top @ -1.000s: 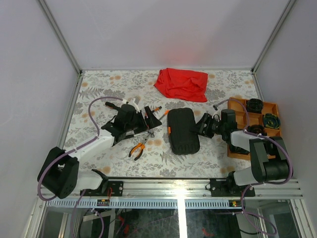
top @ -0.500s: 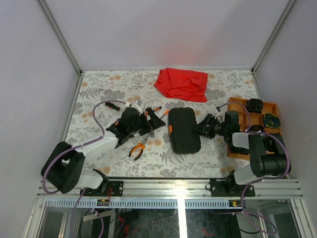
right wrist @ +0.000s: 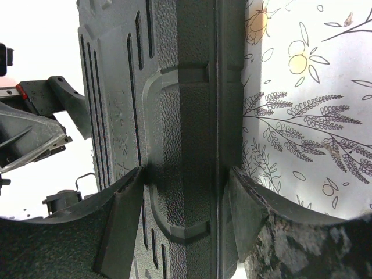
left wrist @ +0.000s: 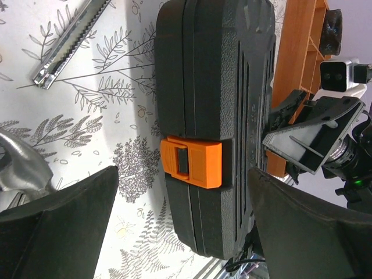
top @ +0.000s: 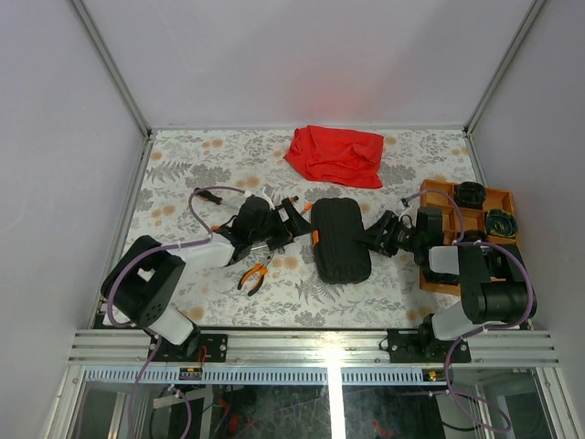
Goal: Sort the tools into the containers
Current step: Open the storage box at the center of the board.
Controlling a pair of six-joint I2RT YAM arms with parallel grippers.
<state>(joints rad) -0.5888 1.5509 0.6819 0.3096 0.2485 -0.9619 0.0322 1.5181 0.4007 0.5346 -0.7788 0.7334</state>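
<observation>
The black case (top: pixel 340 240) lies shut in the middle of the table, its orange latch (left wrist: pixel 192 163) on the left side. My right gripper (top: pixel 377 236) is shut on the case's right edge; in the right wrist view its fingers (right wrist: pixel 125 215) press both faces of the case (right wrist: pixel 180 116). My left gripper (top: pixel 294 219) is open and empty just left of the case. In the left wrist view this gripper (left wrist: pixel 186 232) has its fingers spread wide either side of the latch. Orange-handled pliers (top: pixel 254 274) lie near the left arm. The orange tray (top: pixel 441 245) stands at the right.
A red cloth (top: pixel 335 154) lies at the back centre. A steel toothed tool (left wrist: pixel 70 38) and a shiny steel head (left wrist: pixel 17 168) lie left of the case. A small tool (top: pixel 208 194) lies behind the left arm. The tray holds dark round items (top: pixel 501 222).
My left arm has swung right, bringing its open gripper up to the case's latch side. The case has shifted slightly right. My right gripper stays on the case.
</observation>
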